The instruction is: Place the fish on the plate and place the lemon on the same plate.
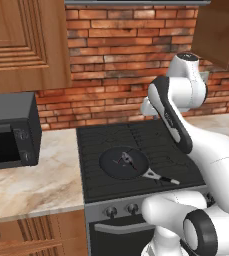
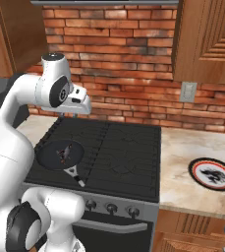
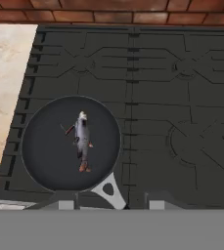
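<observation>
One fish (image 3: 82, 141): slim, grey, reddish fins, lying in one round black frying pan (image 3: 45, 161) on the near-left burner of the dark grated stove (image 3: 182, 97). One plate (image 2: 213, 173): round, flat, red-orange band, on the marble counter (image 2: 192, 147) right of the stove. One microwave (image 1: 8, 130), far left. Gripper (image 3: 108, 202) above the pan, fingers spread, holding nothing.
</observation>
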